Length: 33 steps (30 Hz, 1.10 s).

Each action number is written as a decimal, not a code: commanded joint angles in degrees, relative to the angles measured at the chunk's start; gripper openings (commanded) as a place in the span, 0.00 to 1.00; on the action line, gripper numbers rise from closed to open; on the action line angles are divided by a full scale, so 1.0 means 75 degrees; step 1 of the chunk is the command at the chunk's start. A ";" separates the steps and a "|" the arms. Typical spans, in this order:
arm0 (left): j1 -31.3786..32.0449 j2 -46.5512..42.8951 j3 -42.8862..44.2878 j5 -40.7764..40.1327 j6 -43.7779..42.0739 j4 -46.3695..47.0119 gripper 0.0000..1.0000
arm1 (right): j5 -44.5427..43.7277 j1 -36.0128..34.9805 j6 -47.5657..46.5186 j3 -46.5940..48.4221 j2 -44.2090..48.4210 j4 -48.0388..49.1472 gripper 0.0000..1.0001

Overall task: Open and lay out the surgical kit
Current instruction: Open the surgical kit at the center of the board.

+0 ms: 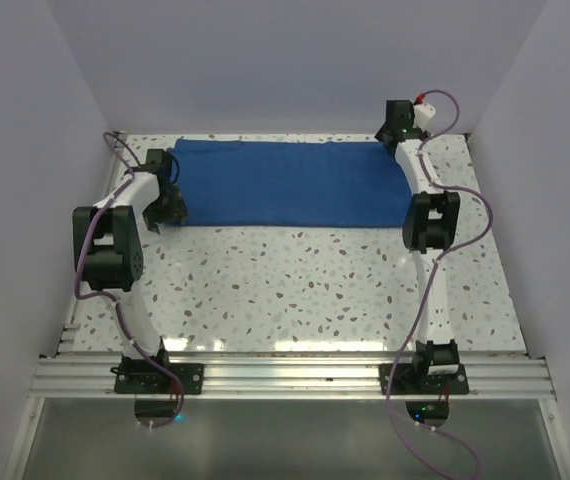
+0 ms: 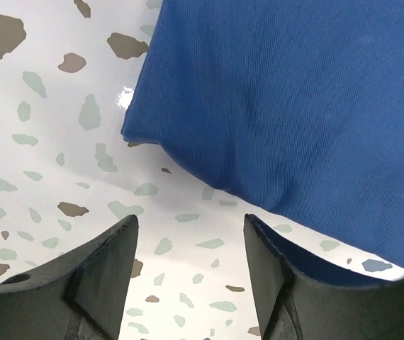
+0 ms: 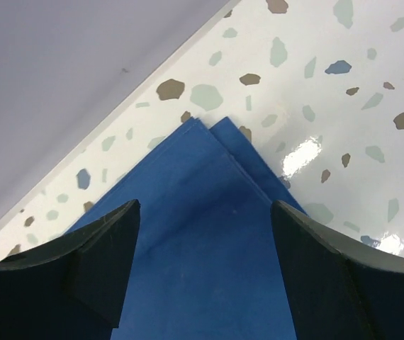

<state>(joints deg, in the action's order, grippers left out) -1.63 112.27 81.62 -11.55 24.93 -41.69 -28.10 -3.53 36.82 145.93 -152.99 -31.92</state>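
The royal-blue cloth wrap (image 1: 285,185) lies folded flat as a long rectangle across the back of the speckled table. No steel tray or instruments show. My left gripper (image 1: 168,208) is open and empty, low over the table just off the cloth's near left corner. In the left wrist view that gripper (image 2: 191,237) has bare table between its fingers, with the cloth (image 2: 294,106) just ahead and to the right. My right gripper (image 1: 397,128) is open and empty over the cloth's far right corner. In the right wrist view that gripper (image 3: 202,212) straddles the layered cloth corner (image 3: 202,234).
The lilac back wall (image 3: 60,71) stands close behind the right gripper, and side walls (image 1: 25,150) close in the table. An aluminium rail (image 1: 285,375) carrying both arm bases runs along the near edge. Bare speckled tabletop (image 1: 285,290) lies in front of the cloth.
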 commanded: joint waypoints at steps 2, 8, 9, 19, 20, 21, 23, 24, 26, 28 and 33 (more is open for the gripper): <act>0.0030 -0.0391 -0.0044 0.0017 -0.0077 -0.0183 0.64 | -0.0461 0.0131 -0.0069 0.0417 -0.0343 0.0377 0.71; 0.0030 -0.0215 0.0062 -0.0018 -0.0183 -0.0230 0.63 | -0.0554 0.0154 -0.0046 0.0465 -0.0590 0.0319 0.48; 0.0030 -0.0157 0.0108 -0.0018 -0.0206 -0.0242 0.63 | -0.0543 0.0154 -0.0046 0.0430 -0.0578 0.0296 0.43; 0.0030 -0.0074 0.0097 0.0122 -0.0218 -0.0125 0.61 | -0.0543 0.0166 -0.0256 0.0126 -0.0087 0.0225 0.00; 0.0030 -0.0098 0.0109 0.0122 -0.0218 -0.0113 0.61 | -0.0496 0.0154 -0.0280 0.0067 -0.0005 0.0225 0.00; 0.0030 -0.0168 0.0132 0.0111 -0.0183 -0.0113 0.61 | -0.0484 0.0154 -0.0303 -0.0015 0.0251 0.0190 0.00; 0.0030 -0.0296 0.0144 0.0041 -0.0102 -0.0101 0.63 | -0.0473 0.0131 -0.0280 -0.0529 0.0662 0.0271 0.00; 0.0030 -0.0378 0.0144 0.0040 0.0003 -0.0113 0.66 | -0.0472 0.0119 -0.0292 -0.0775 0.0896 0.0434 0.00; 0.0041 -0.0648 0.0156 0.0040 0.0109 -0.0101 0.70 | -0.0367 0.0084 -0.0280 -0.1536 0.1658 0.0669 0.00; 0.0041 -0.0929 0.0214 0.0017 0.0203 -0.0066 0.79 | -0.0204 0.0061 -0.0339 -0.2215 0.2370 0.1009 0.00; 0.0006 -0.1595 0.0542 -0.0358 0.0379 -0.0253 0.94 | 0.0780 -0.0162 -0.0292 -0.3561 0.3556 0.1021 0.00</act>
<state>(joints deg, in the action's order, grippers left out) -1.48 106.43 82.54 -11.79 26.00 -42.85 -26.26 -3.38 34.89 123.44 -135.22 -26.96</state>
